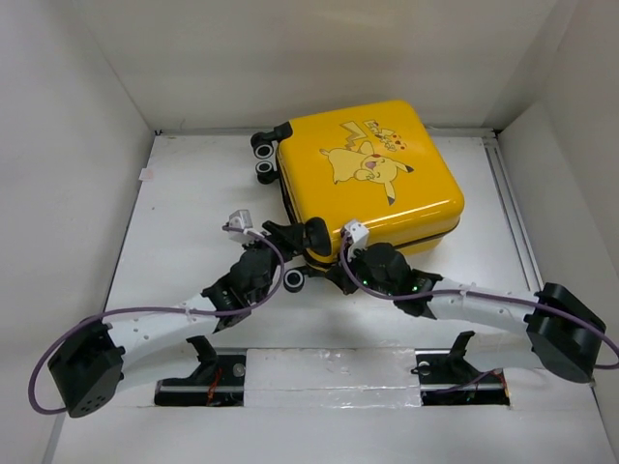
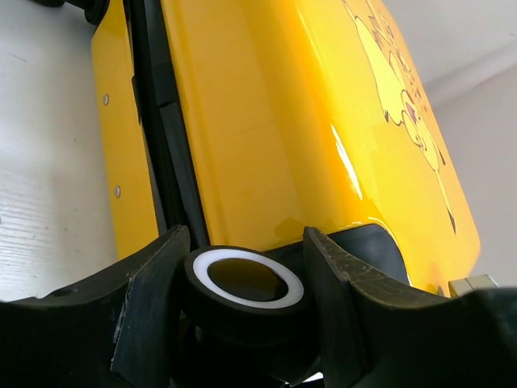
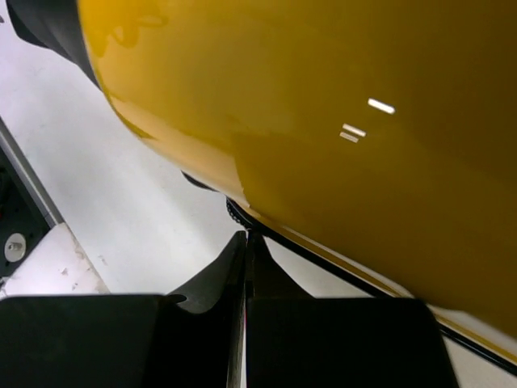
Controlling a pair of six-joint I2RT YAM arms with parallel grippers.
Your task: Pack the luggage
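Left pincer [image 2: 245, 242] spread wide, fingers [image 2: 153, 299] straddling a black-and-white caster wheel [image 2: 246, 279], one finger close on each side of it. Directly past the wheel, touching view of the yellow shell of the luggage [image 2: 266, 121]. Up and left of the left finger, black zip seam [image 2: 166, 153] running away along the shell's side. Further out to the left, white table [image 2: 48, 162]. Up and right of the right finger, edge of the cartoon print [image 2: 404, 89].

Right pincer [image 3: 245, 242] closed, fingertips pressed together, tips just under the shell's lower edge at the dark seam. Cannot tell if anything thin is pinched between them, too dark. Shell filling everything above and right of the tips; bare table left of them.

From overhead, suitcase lying flat and closed on the table, print side up, both pincers at its near-left corner, close beside each other. Another caster [image 1: 294, 280] just near of the left pincer. Two more casters [image 1: 263, 150] at the far-left corner, well beyond both pincers.
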